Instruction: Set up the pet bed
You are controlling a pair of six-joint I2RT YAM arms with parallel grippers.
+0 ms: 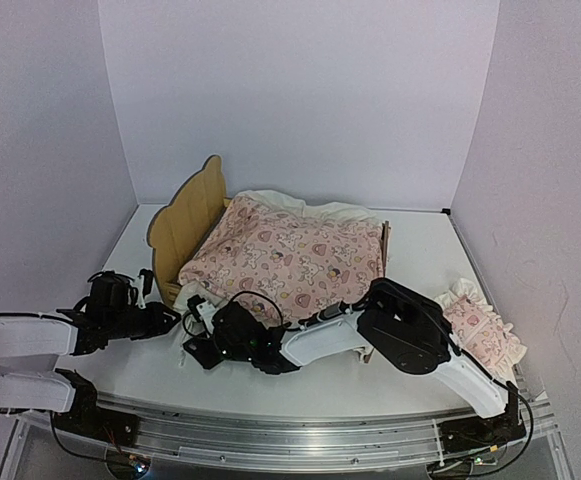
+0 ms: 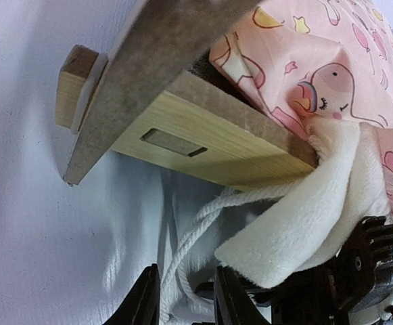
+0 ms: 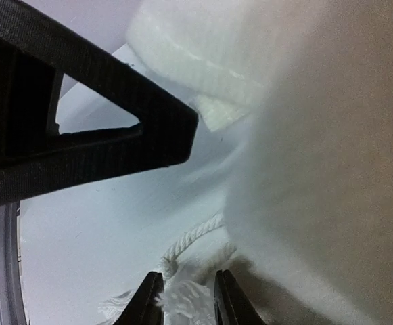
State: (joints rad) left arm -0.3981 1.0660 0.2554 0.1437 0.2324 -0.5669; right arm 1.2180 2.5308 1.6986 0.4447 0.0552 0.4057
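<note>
White, matte worktop (image 1: pixel 420 245) fills the floor of a three-sided booth whose pale lilac walls (image 1: pixel 300 100) close it off at 9, 12 and 3 o'clock; a metal rail (image 1: pixel 300 435) runs along the 6 o'clock edge.

The pet bed (image 1: pixel 183 228) stands mid-worktop, its pale-wood bear-ear headboard at the 9 o'clock end. A pink printed quilt (image 1: pixel 295 255) is heaped over it, with cream fleece showing at the 12 o'clock edge. A ruffled pink pillow (image 1: pixel 482 333) lies on the worktop at the bed's 4 o'clock, apart from the frame.

Both arms meet at the bed's 7 o'clock corner. The left gripper (image 2: pixel 186 301) has narrow jaws with strands of white cord (image 2: pixel 199 220) running into the gap; I cannot tell whether they pinch it. Just above, a fleece flap (image 2: pixel 304 223) hangs over the wooden side rail. The right gripper (image 3: pixel 186 301) has narrow jaws open around the frayed cord end.
</note>
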